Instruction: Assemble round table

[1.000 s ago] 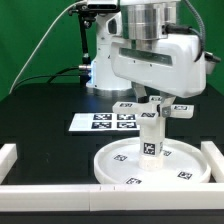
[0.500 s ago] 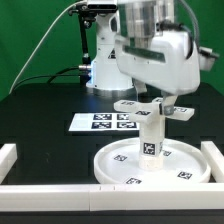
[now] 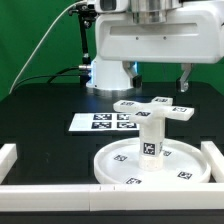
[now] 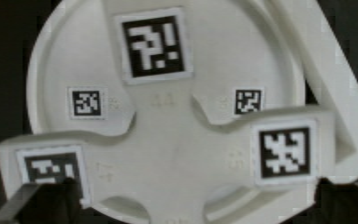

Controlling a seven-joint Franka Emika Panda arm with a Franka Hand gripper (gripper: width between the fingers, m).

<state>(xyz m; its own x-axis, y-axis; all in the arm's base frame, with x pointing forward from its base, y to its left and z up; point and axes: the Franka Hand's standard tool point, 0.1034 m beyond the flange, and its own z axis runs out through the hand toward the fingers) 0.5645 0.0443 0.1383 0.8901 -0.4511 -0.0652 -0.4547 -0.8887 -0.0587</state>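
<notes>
The black surface [image 3: 40, 115] carries the round disc [image 3: 120, 168], which lies flat near the front, with white border rails [image 3: 30, 186] close at its front and sides. No brand shows; only black-and-white square tags and small embossed numbers mark the parts. The marker board [image 3: 100, 122] lies just behind the disc. The cross-shaped base [image 3: 152, 108] sits on top of the upright leg [image 3: 151, 138] at the disc's centre. The claw [image 3: 158, 76] hangs open above the base, apart from it, with clear room between.
</notes>
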